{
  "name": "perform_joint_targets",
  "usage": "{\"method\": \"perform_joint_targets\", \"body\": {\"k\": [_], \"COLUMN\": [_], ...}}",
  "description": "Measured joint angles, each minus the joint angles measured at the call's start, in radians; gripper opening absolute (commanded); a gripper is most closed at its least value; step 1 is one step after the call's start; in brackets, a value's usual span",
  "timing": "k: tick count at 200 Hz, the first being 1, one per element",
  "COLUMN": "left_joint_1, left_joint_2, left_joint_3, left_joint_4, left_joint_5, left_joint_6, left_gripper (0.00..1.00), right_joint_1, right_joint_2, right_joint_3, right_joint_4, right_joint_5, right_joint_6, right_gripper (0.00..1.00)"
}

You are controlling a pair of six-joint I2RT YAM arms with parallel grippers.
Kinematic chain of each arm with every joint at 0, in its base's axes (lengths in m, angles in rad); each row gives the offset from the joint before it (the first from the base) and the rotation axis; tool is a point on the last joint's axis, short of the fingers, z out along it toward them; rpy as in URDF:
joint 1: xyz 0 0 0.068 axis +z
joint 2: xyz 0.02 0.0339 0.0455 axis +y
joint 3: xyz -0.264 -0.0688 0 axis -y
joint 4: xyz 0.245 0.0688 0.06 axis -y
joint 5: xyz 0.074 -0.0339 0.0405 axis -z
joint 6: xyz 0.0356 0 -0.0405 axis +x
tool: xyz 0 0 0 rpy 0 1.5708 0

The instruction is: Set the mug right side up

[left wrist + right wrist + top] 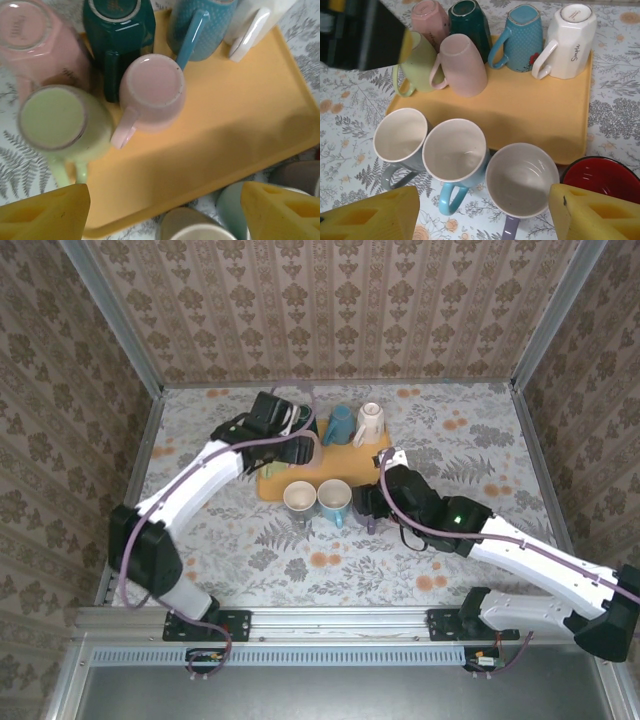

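Note:
Several mugs stand upside down on the orange tray [535, 107]: a pale pink one [152, 92], a green one [57, 117], a dark teal one [117, 25], a second pink one [30, 35], a blue one [522, 35] and a white one [570, 35]. My left gripper [165, 215] hangs open above the tray's near edge, just short of the pale pink and green mugs, holding nothing. My right gripper [485, 215] is open above the upright purple mug [522, 180], with nothing in it.
In front of the tray, upright mugs stand in a row on the flowered tablecloth: grey [400, 137], light blue [455, 150], purple and red [602, 177]. From above, the left arm [215, 475] reaches over the tray's left part. Patterned walls close in the table.

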Motion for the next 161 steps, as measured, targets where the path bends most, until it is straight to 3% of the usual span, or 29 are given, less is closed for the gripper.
{"method": "perform_joint_targets", "body": {"k": [45, 82, 127, 161], "left_joint_1": [0.009, 0.009, 0.016, 0.035], "left_joint_2": [0.198, 0.307, 0.36, 0.372], "left_joint_3": [0.116, 0.237, 0.276, 0.278], "left_joint_4": [-0.029, -0.055, -0.072, -0.06], "left_joint_5": [0.071, 0.067, 0.048, 0.076], "left_joint_6": [0.031, 0.055, 0.063, 0.061], "left_gripper": [0.84, 0.89, 0.93, 0.91], "right_joint_1": [-0.037, -0.038, -0.039, -0.039], "right_joint_2": [-0.092, -0.141, -0.152, -0.152], "right_joint_3": [-0.058, -0.098, -0.111, -0.113], "right_joint_4": [0.005, 0.005, 0.006, 0.019], "right_joint_5": [0.0, -0.003, -0.011, -0.024], "right_joint_6": [-0.028, -0.032, -0.031, -0.031], "right_gripper": [0.7, 0.7, 0.7, 0.7]}}
